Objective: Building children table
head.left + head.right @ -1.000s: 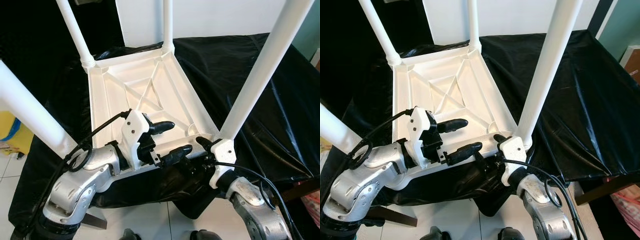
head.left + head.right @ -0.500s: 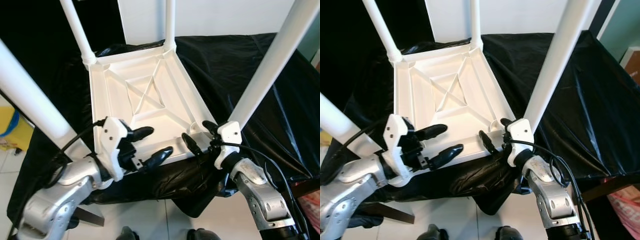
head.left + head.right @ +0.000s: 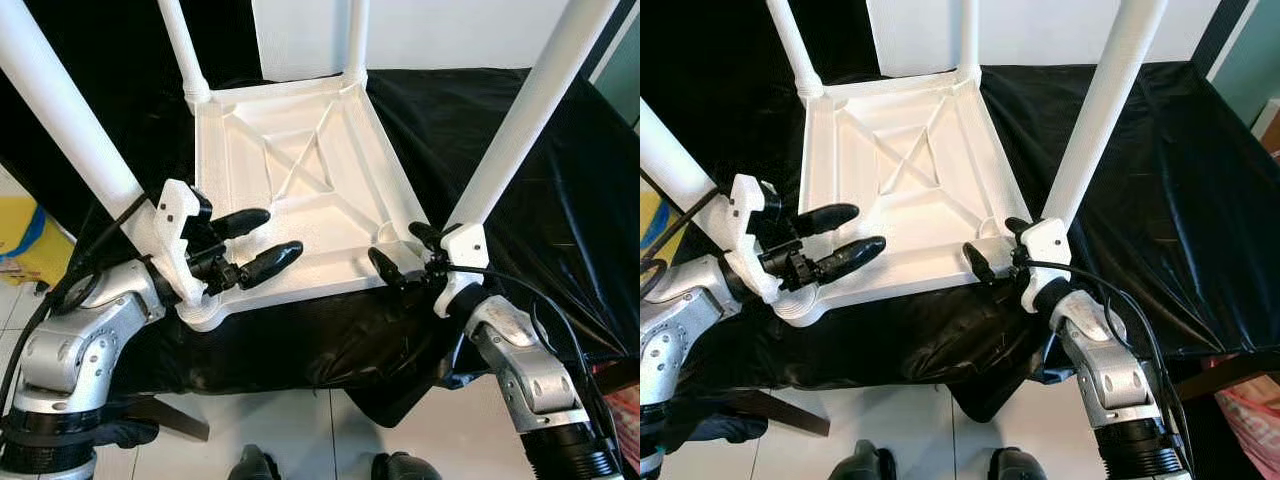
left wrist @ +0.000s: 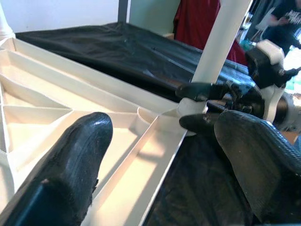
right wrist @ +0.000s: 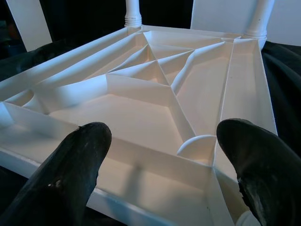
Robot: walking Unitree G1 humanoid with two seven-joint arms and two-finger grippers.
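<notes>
A white children's table (image 3: 300, 190) lies upside down on a black-draped surface, its four legs pointing up. My left gripper (image 3: 280, 232) is open over the underside near the front left corner, close to the front left leg (image 3: 70, 110). One of its fingers (image 4: 70, 174) is above the ribbed panel and the other is above the front rim. My right gripper (image 3: 392, 243) is open at the front right corner, its fingers (image 5: 70, 174) straddling the rim by the base of the front right leg (image 3: 510, 130). Neither holds anything.
The black cloth (image 3: 560, 220) covers the support and hangs over its front edge. The two rear legs (image 3: 185, 50) stand tall at the back. A yellow object (image 3: 20, 240) sits on the tiled floor (image 3: 300, 430) at the left. A white panel (image 3: 450, 30) stands behind.
My left gripper has moved left along the front rim, from the middle towards the front left corner. The right gripper is still at the front right corner. The camera has shifted.
</notes>
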